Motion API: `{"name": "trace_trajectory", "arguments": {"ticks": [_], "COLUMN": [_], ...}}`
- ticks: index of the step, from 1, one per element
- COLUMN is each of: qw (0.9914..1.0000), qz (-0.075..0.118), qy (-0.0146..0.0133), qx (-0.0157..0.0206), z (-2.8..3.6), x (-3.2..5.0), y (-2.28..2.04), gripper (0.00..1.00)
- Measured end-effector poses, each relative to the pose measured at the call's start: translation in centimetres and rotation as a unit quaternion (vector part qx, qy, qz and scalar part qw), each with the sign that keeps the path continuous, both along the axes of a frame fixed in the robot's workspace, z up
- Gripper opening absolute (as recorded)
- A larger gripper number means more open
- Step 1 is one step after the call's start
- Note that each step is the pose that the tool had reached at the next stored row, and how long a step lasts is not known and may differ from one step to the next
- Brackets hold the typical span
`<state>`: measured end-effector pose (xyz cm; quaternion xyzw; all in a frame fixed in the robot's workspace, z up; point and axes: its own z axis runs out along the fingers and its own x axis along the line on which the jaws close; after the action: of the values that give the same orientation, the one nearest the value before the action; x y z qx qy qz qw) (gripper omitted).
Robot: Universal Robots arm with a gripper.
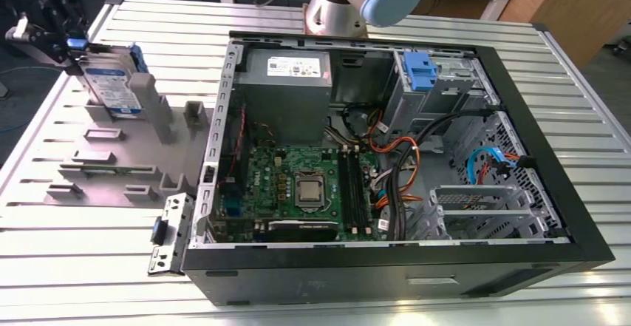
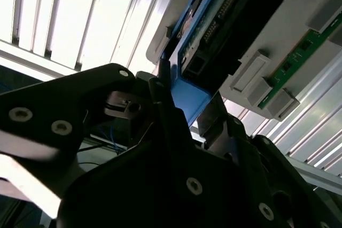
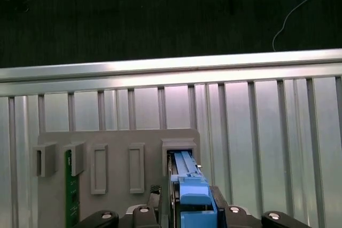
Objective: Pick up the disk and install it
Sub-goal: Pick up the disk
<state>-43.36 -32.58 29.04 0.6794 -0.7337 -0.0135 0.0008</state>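
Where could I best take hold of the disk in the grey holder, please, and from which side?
Probably by its upper blue rail, coming from above: the disk stands upright with its lower end slotted in the grey holder, leaving its top edge exposed.

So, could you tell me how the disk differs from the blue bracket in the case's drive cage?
The disk stands on edge in the grey fixture outside the case, with the end effector at its upper end; the blue bracket sits inside the case. The disk is silver-grey with a white-and-blue label; the blue bracket is plain blue. Both carry blue plastic.
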Motion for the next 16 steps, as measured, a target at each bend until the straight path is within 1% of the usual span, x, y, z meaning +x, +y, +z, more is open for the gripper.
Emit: {"name": "trace_trajectory", "arguments": {"ticks": [1,2,7,11,14,15,16], "qw": [1.00000,1.00000,1.00000,1.00000,1.00000,1.00000,1.00000], "qz": [0.000,0.000,0.000,0.000,0.000,0.000,0.000], "qy": [0.0003,0.0002,0.0003,0.0001,0.0003,0.0003,0.0002], "qx": [-0.0001,-0.0001,-0.0001,-0.0001,-0.0001,-0.0001,-0.0001], "z": [0.03,0.05,0.24,0.24,0.22,0.22,0.21], "x": [0.00,0.00,0.00,0.00,0.00,0.00,0.00], "y": [0.00,0.00,0.00,0.00,0.00,0.00,0.00], "gripper": [0.44,0.51,0.51,0.51,0.49,0.42,0.42]}}
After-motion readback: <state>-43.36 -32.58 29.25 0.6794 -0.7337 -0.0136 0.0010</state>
